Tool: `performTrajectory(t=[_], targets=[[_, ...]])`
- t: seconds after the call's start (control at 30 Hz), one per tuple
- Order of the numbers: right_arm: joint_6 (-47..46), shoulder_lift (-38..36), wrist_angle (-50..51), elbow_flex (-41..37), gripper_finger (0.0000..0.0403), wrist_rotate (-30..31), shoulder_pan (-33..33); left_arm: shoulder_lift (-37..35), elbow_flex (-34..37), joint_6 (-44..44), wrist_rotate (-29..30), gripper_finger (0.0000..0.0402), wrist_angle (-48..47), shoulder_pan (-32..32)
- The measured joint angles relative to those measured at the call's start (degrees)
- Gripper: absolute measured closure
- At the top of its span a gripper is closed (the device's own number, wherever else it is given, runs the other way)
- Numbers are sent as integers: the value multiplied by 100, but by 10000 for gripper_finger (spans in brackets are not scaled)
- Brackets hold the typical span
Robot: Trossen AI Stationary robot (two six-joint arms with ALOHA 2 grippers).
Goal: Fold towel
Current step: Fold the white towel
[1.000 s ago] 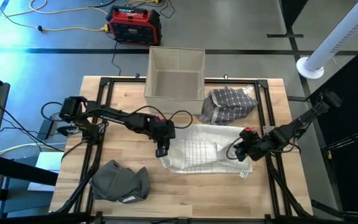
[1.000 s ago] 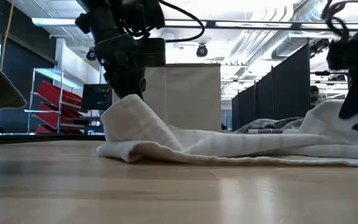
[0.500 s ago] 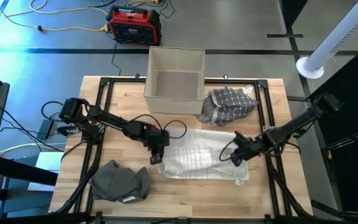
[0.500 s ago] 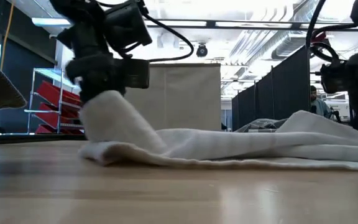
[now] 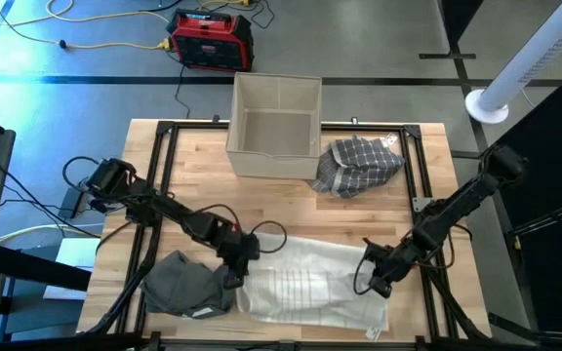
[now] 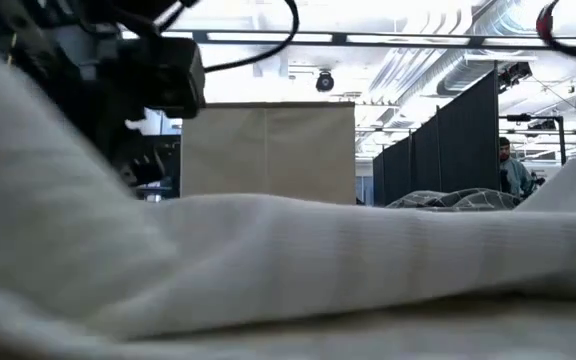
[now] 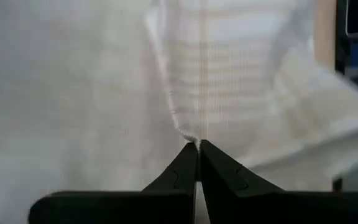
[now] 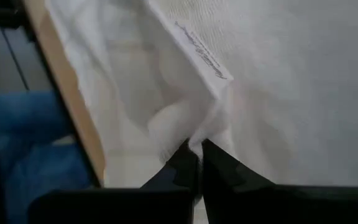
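Note:
A white towel [image 5: 310,283] with faint grey stripes lies spread on the wooden table near its front edge; it fills the low view [image 6: 298,260]. My left gripper [image 5: 237,273] is shut on the towel's left end. My right gripper [image 5: 374,283] is shut on the towel's right end. Both wrist views show white cloth right in front of the shut fingers. My left gripper pinches a hemmed edge of the towel [image 7: 188,134] between its two fingers at the towel's left end. The cloth there is raised a little above the table, and the rest of the towel lies on the table. My right gripper pinches a bunched fold of the towel [image 8: 194,137] between its two fingers at the towel's right end, near the table's edge [image 8: 61,106]. A hemmed edge [image 8: 197,53] runs away from the fingers. The rest of the towel lies on the table.
A grey cloth [image 5: 188,283] lies bunched at the front left, right beside my left gripper. A checked cloth [image 5: 359,164] lies at the back right. An open beige box [image 5: 276,115] stands at the far edge. A black frame runs around the table.
Both grippers have moved toward the table's near edge, staying shut on the towel's two ends. The whole towel has been dragged along the table toward the near edge and has spread out flatter and wider, coming close to the low camera.

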State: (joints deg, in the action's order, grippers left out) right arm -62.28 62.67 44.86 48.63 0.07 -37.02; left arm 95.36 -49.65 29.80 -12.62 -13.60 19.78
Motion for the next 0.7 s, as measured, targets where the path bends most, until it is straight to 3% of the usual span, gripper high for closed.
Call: performTrajectory(t=[0.2, 0.37, 0.6, 0.7], targets=[[675, -214, 2118, 1654, 403, 800, 254, -642, -234, -458, 125, 399, -154, -631], [394, -214, 3518, 2761, 403, 1537, 367, -1276, -515, -993, 133, 399, -269, -1239], [235, -210, 4371, 3928, 403, 3672, 367, -2309, -1301, -1938, 196, 399, -708, -1885], [544, -203, 4387, 4215, 403, 4434, 367, -2701, -1569, -2175, 621, 399, -1113, -1990]])
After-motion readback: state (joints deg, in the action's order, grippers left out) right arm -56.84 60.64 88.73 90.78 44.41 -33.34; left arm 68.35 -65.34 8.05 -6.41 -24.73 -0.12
